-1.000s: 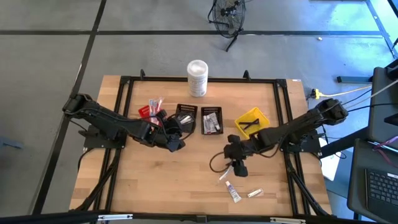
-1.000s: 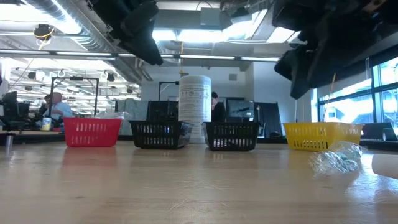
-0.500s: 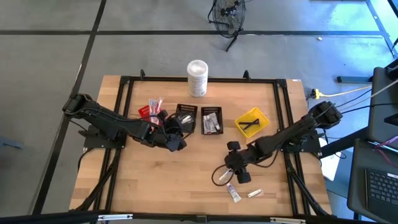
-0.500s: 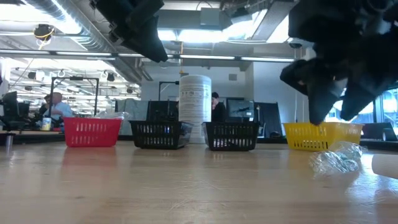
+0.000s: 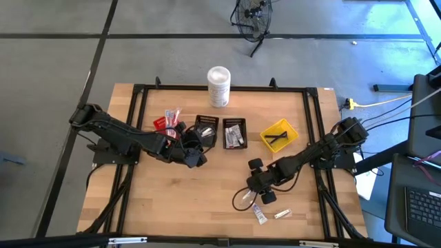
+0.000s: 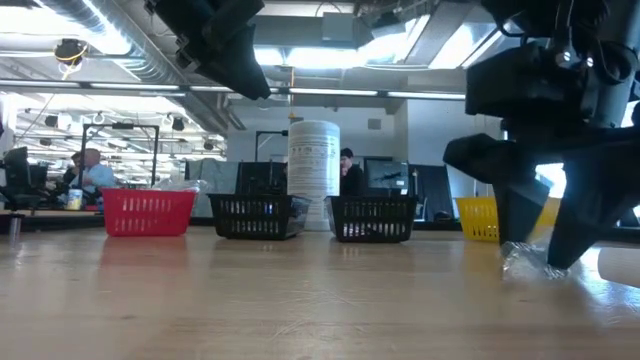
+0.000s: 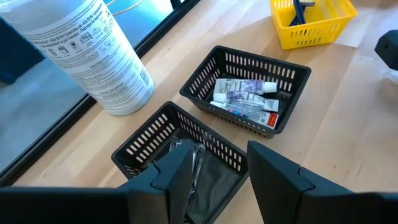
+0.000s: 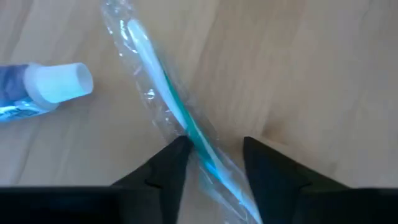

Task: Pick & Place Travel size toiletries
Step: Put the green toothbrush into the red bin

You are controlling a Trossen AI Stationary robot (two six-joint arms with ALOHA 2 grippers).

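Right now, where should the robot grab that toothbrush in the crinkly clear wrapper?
Grip the clear-wrapped teal-and-white toothbrush across its thin handle, coming straight down. It lies flat on the wooden table, and the open right gripper already straddles the handle.

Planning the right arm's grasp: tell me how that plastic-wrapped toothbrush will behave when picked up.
The toothbrush looks slim and likely light. Its clear crinkled wrapper is probably slippery, so it may slide between the open fingers of the right gripper straddling it. The handle seems stiff, but gripped off-centre it could tilt.

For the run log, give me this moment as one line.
right gripper: open, straddling wrapped toothbrush | left gripper: open, over black bin
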